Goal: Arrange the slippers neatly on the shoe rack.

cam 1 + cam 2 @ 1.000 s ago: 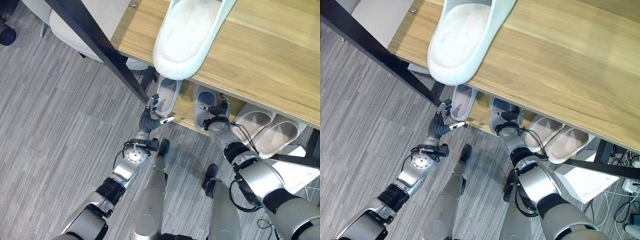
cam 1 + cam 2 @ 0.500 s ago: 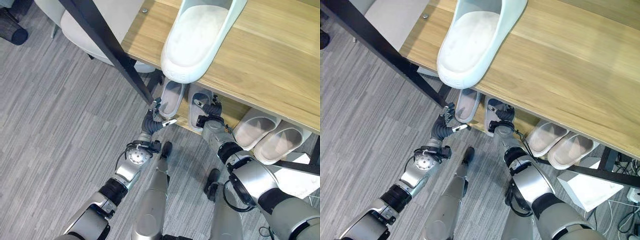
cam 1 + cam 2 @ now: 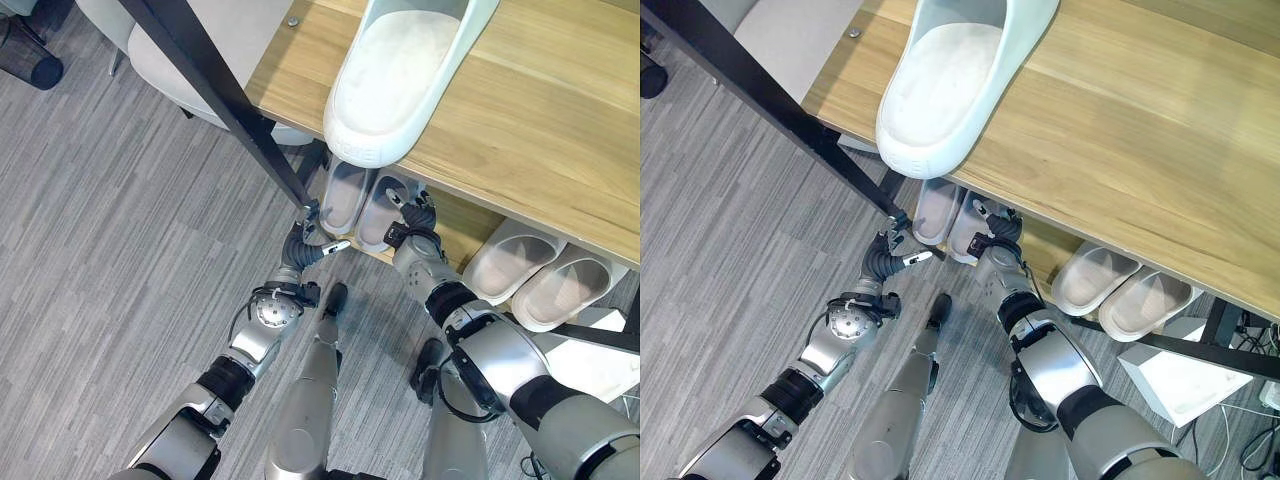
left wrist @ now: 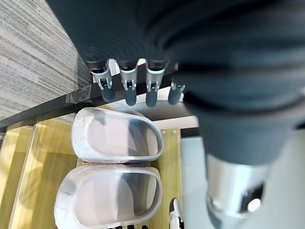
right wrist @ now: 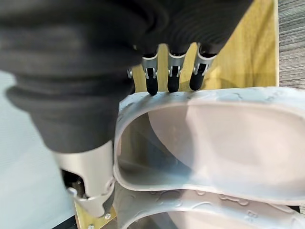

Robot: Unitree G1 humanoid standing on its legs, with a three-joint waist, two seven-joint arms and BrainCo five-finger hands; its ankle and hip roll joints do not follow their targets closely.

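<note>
Item: slipper pair (image 3: 362, 195) | I'm pressing right robot hand (image 3: 413, 222), fingers straight, on its right side | left robot hand (image 3: 308, 236) relaxed, flanking left

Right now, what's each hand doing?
Left hand: open, fingers straight, holding nothing.
Right hand: open, straight fingers against the pale grey rubber slipper.

Grey striped carpet floor (image 3: 110, 230); pale chair seat (image 3: 185, 60) beyond black bar.
</note>
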